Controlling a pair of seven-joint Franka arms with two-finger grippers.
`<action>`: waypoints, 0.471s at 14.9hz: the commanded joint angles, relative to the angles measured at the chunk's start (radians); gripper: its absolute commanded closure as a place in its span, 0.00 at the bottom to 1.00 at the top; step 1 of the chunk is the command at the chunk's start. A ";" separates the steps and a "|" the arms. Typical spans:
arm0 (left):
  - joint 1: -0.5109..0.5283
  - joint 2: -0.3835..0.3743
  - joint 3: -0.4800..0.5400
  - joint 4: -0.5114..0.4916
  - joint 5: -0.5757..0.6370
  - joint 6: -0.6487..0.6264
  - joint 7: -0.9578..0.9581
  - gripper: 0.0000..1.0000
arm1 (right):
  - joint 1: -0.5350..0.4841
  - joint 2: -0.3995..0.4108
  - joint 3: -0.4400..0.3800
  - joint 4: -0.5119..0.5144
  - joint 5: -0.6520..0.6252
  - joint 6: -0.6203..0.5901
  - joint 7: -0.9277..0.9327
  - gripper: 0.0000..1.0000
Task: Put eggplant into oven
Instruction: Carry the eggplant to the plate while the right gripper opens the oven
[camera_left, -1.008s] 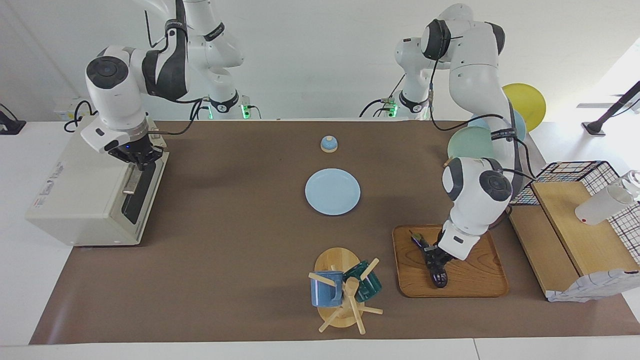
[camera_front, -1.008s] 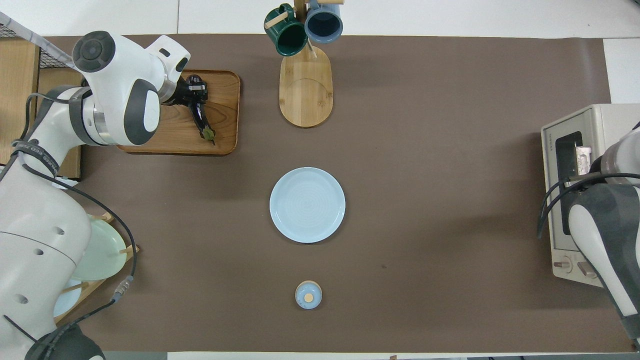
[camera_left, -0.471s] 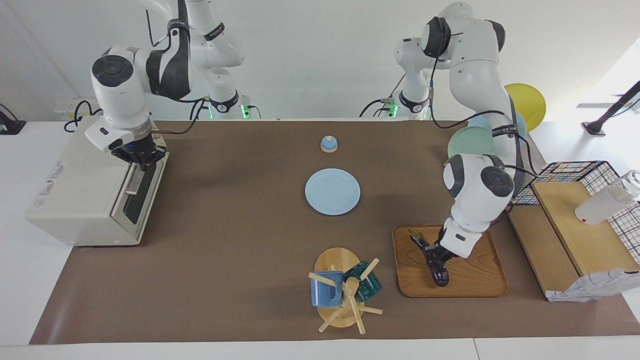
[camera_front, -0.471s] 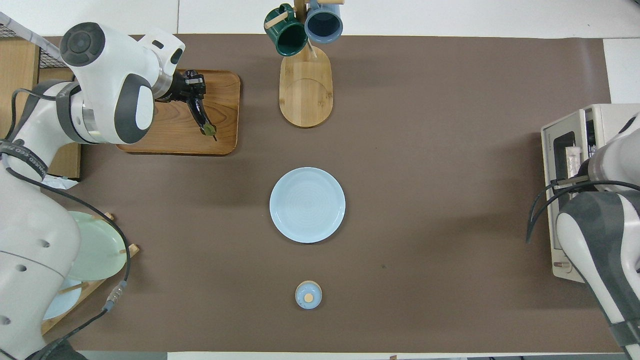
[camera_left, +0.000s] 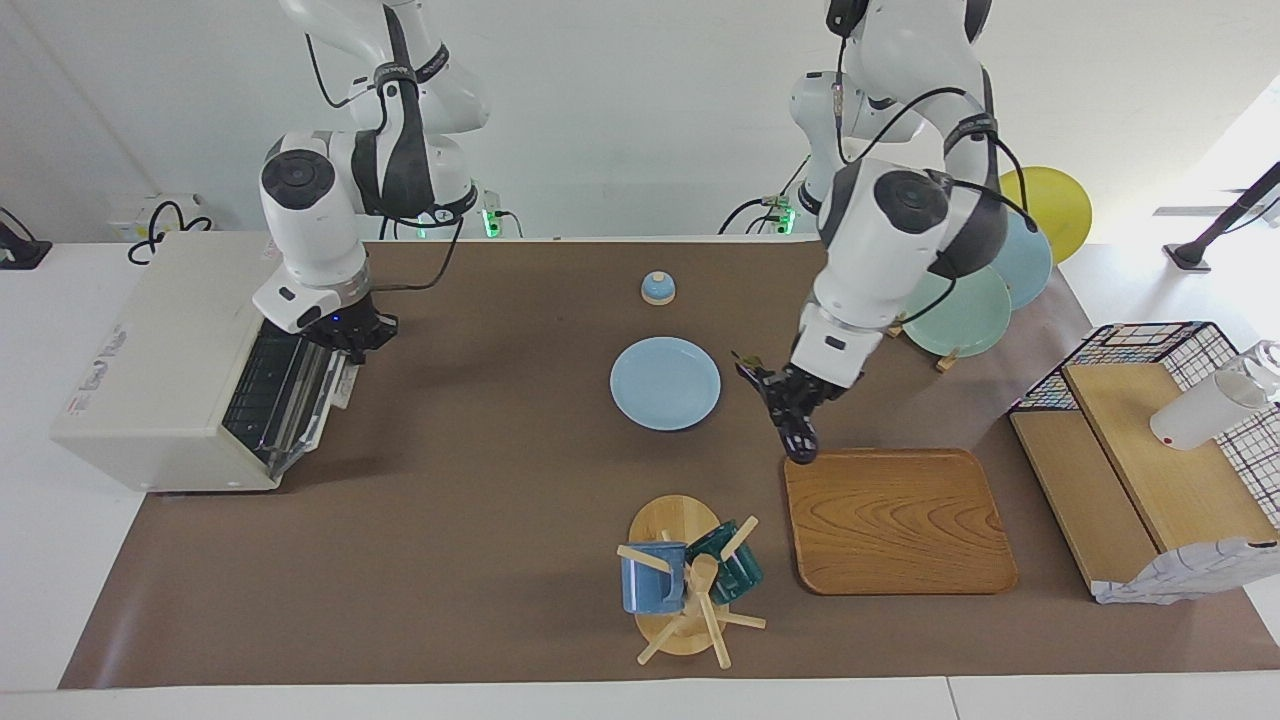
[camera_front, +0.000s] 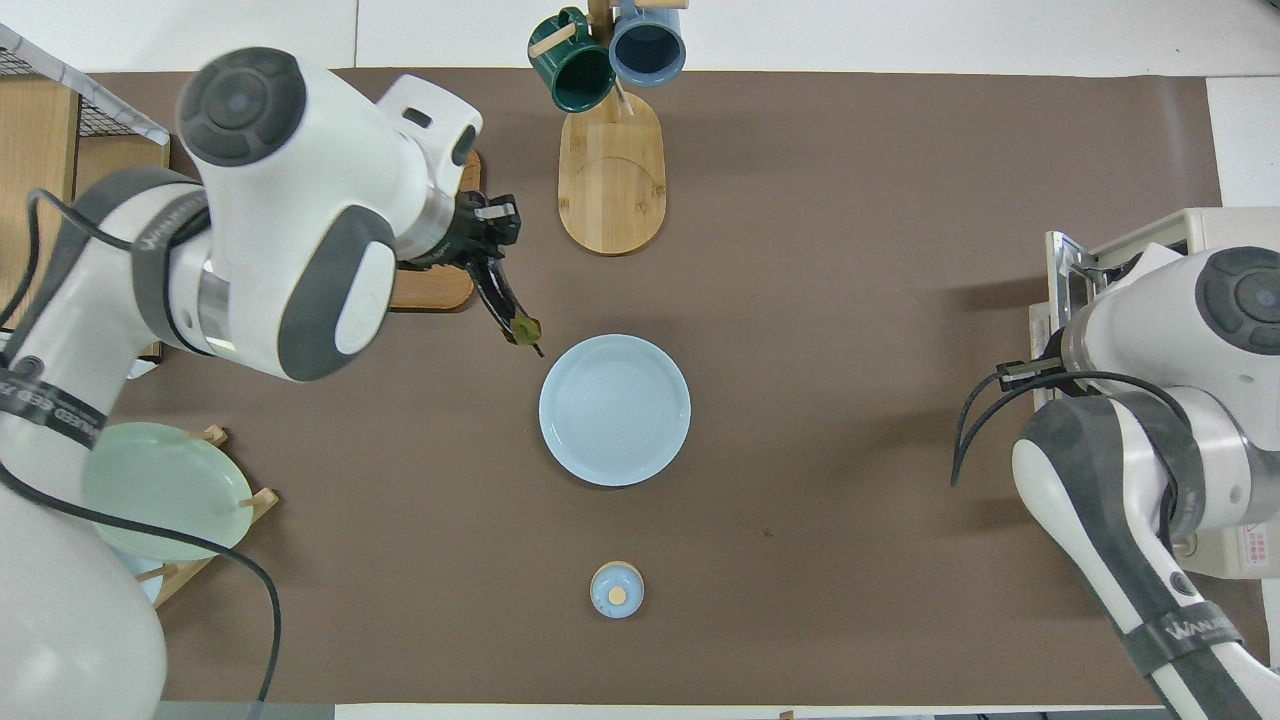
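The dark purple eggplant (camera_left: 797, 428) (camera_front: 497, 297) hangs tilted in my left gripper (camera_left: 790, 396) (camera_front: 480, 243), which is shut on it. It is in the air over the brown mat, between the wooden tray (camera_left: 900, 520) and the light blue plate (camera_left: 665, 383). Its green stem end points toward the plate. The cream-white oven (camera_left: 150, 340) (camera_front: 1225, 228) stands at the right arm's end of the table. Its door (camera_left: 300, 400) is swung down and the wire rack (camera_left: 262, 378) shows. My right gripper (camera_left: 347, 335) is shut at the door's handle edge. The arm partly hides it in the overhead view.
A mug stand (camera_left: 690, 580) (camera_front: 610, 170) with a blue and a green mug stands beside the tray. A small blue bell (camera_left: 657, 288) (camera_front: 617, 589) lies nearer to the robots than the plate (camera_front: 614, 410). A plate rack (camera_left: 965, 300) and a wire basket (camera_left: 1150, 345) are at the left arm's end.
My left gripper lifted the eggplant off the tray and carried it toward the plate. My right gripper pulled the oven door from nearly closed to open.
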 joint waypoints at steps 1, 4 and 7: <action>-0.076 -0.080 0.019 -0.178 -0.007 0.064 -0.006 1.00 | -0.036 0.040 -0.018 -0.064 -0.021 0.154 -0.006 1.00; -0.168 -0.126 0.019 -0.368 -0.007 0.268 -0.015 1.00 | -0.036 0.043 -0.018 -0.122 -0.010 0.239 -0.005 1.00; -0.217 -0.109 0.020 -0.413 -0.007 0.322 -0.018 1.00 | -0.022 0.043 -0.017 -0.139 -0.009 0.262 0.020 1.00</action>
